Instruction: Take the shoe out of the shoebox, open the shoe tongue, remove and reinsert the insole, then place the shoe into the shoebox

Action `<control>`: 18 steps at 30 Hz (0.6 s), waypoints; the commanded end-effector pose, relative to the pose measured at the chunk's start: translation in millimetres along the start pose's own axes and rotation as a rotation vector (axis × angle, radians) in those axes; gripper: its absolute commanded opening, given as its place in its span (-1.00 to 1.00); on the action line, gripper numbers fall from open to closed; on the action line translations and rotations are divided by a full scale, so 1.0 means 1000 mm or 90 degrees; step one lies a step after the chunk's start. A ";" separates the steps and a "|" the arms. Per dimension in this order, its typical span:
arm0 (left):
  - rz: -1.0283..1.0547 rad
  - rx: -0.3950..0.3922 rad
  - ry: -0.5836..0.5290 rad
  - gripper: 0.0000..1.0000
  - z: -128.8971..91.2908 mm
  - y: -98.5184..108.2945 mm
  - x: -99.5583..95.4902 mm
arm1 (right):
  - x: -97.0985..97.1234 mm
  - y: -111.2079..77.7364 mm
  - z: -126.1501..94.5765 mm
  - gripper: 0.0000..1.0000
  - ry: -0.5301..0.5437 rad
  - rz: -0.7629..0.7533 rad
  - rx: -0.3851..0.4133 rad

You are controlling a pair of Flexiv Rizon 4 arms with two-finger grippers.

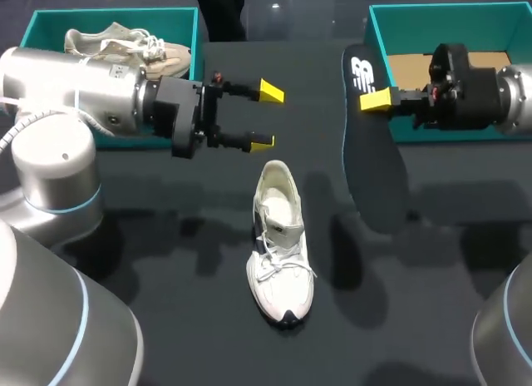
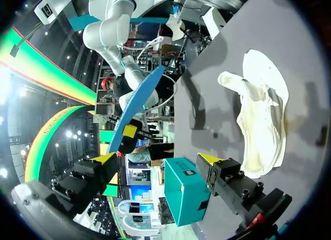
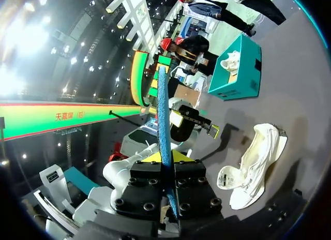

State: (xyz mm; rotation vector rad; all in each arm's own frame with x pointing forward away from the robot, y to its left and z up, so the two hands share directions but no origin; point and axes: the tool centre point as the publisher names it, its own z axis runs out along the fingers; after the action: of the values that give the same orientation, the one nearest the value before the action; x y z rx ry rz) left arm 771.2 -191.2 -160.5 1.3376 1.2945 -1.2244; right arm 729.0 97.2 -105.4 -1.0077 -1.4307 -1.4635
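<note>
We are midway through the task: the insole (image 1: 371, 145) is out of the white shoe (image 1: 281, 244) and has yet to go back in. The shoe lies on the table with its toe toward us, laces loose and tongue lifted, so its opening shows. Our right gripper (image 1: 378, 101) hangs beyond and to the right of the shoe, its fingers pinching the insole's edge near the printed end. The insole hangs from the gripper, apart from the shoe and apparently off the table. Our left gripper (image 1: 267, 116) hovers just beyond the shoe's heel, fingers spread, holding nothing. The teal shoebox (image 1: 449, 20) with the bare cardboard floor stands farther right of the shoe, well apart from it.

We judge reinsertion to come next. The right arm must carry the insole over the shoe's opening and feed its far end toward the toe. The left gripper probably needs to steady the heel or hold back the tongue, since the limp insole could buckle at the collar.
</note>
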 end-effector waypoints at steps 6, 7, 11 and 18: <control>0.004 -0.023 -0.025 1.00 -0.005 -0.007 0.006 | -0.017 0.010 0.012 -1.00 -0.007 0.033 -0.001; 0.004 -0.023 -0.025 1.00 -0.005 -0.007 0.006 | -0.017 0.010 0.012 -1.00 -0.007 0.033 -0.001; 0.004 -0.023 -0.025 1.00 -0.005 -0.007 0.006 | -0.017 0.010 0.012 -1.00 -0.007 0.033 -0.001; 0.004 -0.023 -0.025 1.00 -0.005 -0.007 0.006 | -0.017 0.010 0.012 -1.00 -0.007 0.033 -0.001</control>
State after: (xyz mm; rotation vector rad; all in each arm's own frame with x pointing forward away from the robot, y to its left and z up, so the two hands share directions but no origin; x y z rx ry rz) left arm 763.9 -184.3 -164.8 1.2856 1.2797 -1.2130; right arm 744.3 108.4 -117.0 -1.0464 -1.4004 -1.4253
